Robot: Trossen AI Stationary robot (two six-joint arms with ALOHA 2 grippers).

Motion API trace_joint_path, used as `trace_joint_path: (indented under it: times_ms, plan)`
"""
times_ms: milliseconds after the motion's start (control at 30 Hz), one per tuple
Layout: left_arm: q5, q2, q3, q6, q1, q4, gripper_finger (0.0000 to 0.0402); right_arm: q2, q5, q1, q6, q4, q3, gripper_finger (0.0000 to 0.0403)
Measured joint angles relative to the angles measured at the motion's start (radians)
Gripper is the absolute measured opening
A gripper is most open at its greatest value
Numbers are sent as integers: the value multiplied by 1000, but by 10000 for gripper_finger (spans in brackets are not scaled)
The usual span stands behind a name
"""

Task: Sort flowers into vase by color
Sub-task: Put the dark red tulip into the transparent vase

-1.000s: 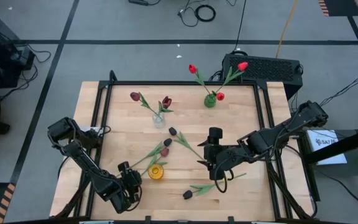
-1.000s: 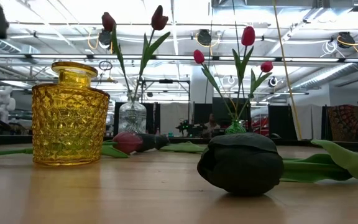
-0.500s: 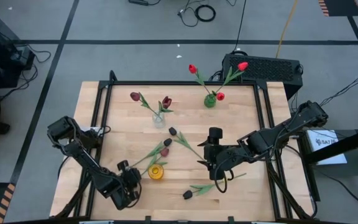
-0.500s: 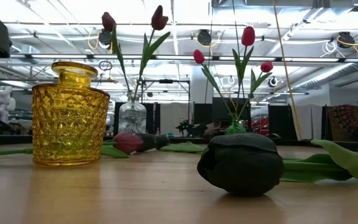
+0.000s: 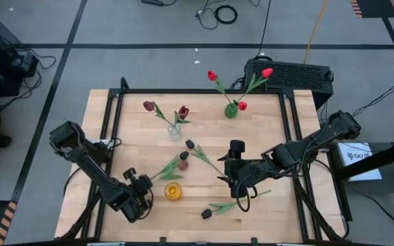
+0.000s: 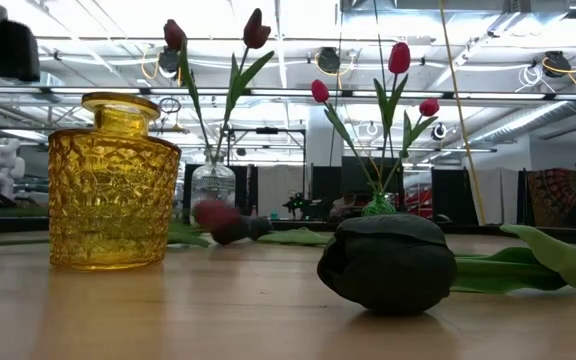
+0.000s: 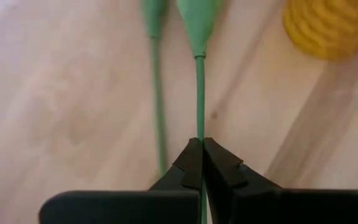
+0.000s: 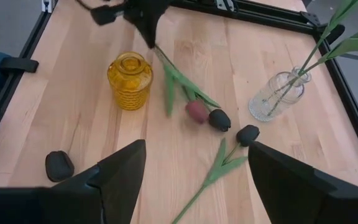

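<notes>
Nearest the bench's (image 5: 258,208) front edge, a near-black tulip (image 5: 206,214) was seen lying flat w/ its green stem running toward the right side; in the low view its dark head (image 6: 388,262) filled the foreground.

The left hand (image 5: 131,179) was found low at the front-left, just beside the yellow vase (image 5: 173,192). Its fingers (image 7: 191,163) were pressed together, pinching a thin green stem (image 7: 199,93); a second stem (image 7: 158,93) lay alongside, apart from the grip. The stems were seen to lead up to a maroon head (image 5: 181,166) and a darker head (image 5: 185,156), both near the bench's middle. In the low view the maroon head (image 6: 213,214) looked blurred & appeared raised slightly off the bench, beside the yellow vase (image 6: 114,180).

The right hand (image 5: 228,176) was held over the bench right of centre, its fingers (image 8: 120,171) spread wide w/ nothing between them. Another near-black tulip (image 5: 190,144) lay just left of it, stem pointing toward that hand.

Farther back, a clear glass vase (image 5: 174,130) held two maroon tulips (image 5: 148,106), upright & leaning apart. To its right, near the back edge, a green vase (image 5: 231,111) held three red tulips (image 5: 212,75).
</notes>
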Motion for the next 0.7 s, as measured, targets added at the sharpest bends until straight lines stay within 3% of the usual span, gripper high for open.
trace_joint_path:
  times_ms: [167, 400, 567, 700]
  plan:
    - [-80, -103, 7, -18, 2, -73, 4, 0, 0, 0, 0, 0, 0, 276]
    - [-239, -257, 56, 127, 1, -73, 4, 0, 2, 0, 0, 2, 0, 276]
    - [-431, -343, 122, 322, 0, -31, 4, 0, 4, -8, -46, 130, -50, 276]
    - [-629, -399, 146, 601, 0, 148, 4, 1, 4, -26, -143, 370, -128, 276]
